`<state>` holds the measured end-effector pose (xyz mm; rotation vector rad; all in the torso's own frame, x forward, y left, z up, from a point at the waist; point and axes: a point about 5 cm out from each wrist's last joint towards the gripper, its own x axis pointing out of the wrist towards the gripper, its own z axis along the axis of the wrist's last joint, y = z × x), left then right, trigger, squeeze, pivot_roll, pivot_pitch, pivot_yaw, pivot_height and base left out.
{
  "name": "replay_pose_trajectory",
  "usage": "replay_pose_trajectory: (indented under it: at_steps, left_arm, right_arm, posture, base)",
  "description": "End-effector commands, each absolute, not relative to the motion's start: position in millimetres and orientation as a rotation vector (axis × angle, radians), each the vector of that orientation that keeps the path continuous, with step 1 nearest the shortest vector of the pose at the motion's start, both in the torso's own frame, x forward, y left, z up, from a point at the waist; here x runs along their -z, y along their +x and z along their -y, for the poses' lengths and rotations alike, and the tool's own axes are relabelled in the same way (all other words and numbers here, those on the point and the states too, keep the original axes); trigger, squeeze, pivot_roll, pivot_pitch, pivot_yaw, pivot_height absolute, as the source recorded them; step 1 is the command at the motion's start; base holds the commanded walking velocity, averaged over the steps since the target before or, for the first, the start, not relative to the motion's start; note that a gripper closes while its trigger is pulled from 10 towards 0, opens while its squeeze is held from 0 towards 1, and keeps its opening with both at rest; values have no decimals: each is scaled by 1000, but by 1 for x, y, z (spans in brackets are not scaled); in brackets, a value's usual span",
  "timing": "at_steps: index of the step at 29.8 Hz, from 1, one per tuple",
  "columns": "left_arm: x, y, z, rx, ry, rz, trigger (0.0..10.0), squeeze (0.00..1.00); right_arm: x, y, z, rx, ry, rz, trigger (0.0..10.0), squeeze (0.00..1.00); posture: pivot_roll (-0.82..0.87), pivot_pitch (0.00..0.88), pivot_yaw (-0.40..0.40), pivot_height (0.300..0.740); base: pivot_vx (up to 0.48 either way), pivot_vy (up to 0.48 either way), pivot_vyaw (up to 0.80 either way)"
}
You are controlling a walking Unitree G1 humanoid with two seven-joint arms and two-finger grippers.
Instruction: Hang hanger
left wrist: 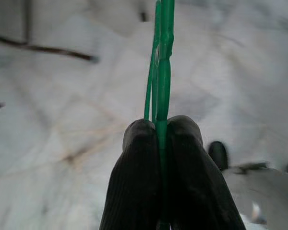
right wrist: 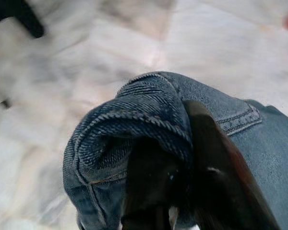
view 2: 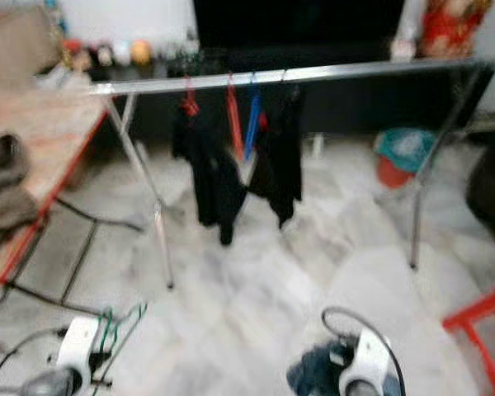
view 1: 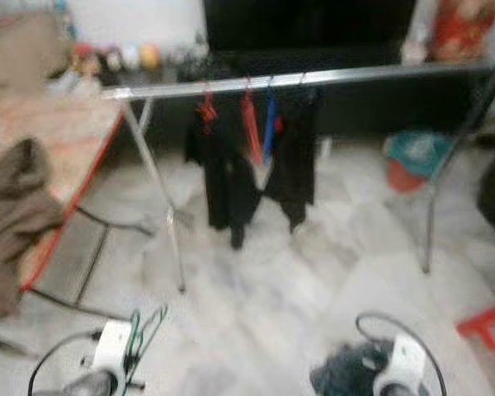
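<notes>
1. Pinching a green hanger (left wrist: 162, 72) tight between its two black fingers (left wrist: 134, 182), the left gripper (view 1: 130, 351) sits at the lower left of the head frames, well above the pale marble floor (view 1: 272, 297).
2. At the lower right, the right gripper (right wrist: 175, 167) is clamped on a fold of blue jeans (right wrist: 134, 129).
3. Across the upper frame runs a metal clothes rail (view 1: 313, 79), with dark garments (view 1: 227, 177) and red and blue hangers (view 1: 260, 124) on it.
4. A brown garment (view 1: 12, 214) lies on the table (view 1: 66, 140) at left.

Thin green hanger (left wrist: 162, 72) pinched in left tool (left wrist: 162, 132), well above floor.
</notes>
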<state>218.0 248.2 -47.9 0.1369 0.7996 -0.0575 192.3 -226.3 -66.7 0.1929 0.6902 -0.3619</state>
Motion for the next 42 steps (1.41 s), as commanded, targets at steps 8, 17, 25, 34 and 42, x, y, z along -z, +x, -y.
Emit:
replay_pose_trajectory:
  at_steps: [8,17,25,34,42]
  left_arm:
    - [52,212,-248,54,131,-823,10000,0]
    - [53,212,-246,58,130,-823,10000,0]
    - [52,212,-249,53,127,-825,10000,0]
    - [52,212,-248,55,125,-825,10000,0]
    - [53,211,-247,56,123,-830,10000,0]
  right_arm:
    - [62,199,226,344,182,-655,10000,0]
    - [62,200,225,345,197,-654,10000,0]
    - [61,202,223,324,170,-647,10000,0]
    - [62,201,221,322,186,-653,10000,0]
    - [61,202,222,333,201,-646,10000,0]
  posture:
    - [76,10,77,740]
    - [75,4,76,740]
    - [80,0,74,740]
    - [79,0,75,740]
    - [79,0,73,740]
  base:
    - [0,384,800]
    - [0,384,269]
    - [0,384,100]
    - [0,384,671]
    - [0,385,0]
